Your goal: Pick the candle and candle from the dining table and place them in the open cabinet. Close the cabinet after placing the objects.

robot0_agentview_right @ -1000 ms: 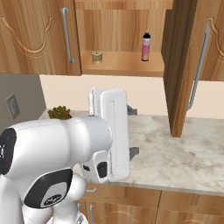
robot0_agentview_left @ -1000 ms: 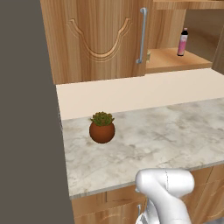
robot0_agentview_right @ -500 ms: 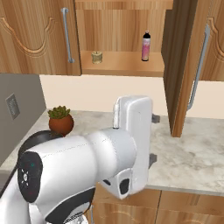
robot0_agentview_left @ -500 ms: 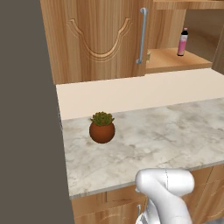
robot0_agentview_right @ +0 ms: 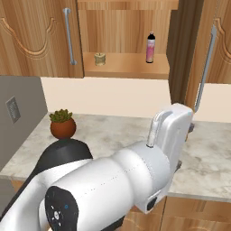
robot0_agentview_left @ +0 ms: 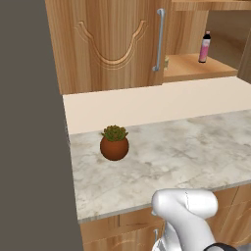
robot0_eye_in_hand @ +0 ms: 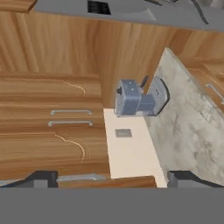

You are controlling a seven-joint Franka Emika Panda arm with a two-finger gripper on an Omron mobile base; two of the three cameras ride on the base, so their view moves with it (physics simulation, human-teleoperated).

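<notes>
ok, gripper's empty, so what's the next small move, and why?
Probably turn the hand away to look for the second candle: the gripper is open and empty, and the open cabinet holds just one stubby candle beside a pink bottle.

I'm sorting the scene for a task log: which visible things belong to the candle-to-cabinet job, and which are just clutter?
Job:
- stubby candle on the cabinet shelf
- open cabinet, right door swung out
- gripper, open, holding nothing

Clutter:
- pink bottle on the same shelf
- potted plant on the counter
- grey-blue coffee machine
</notes>
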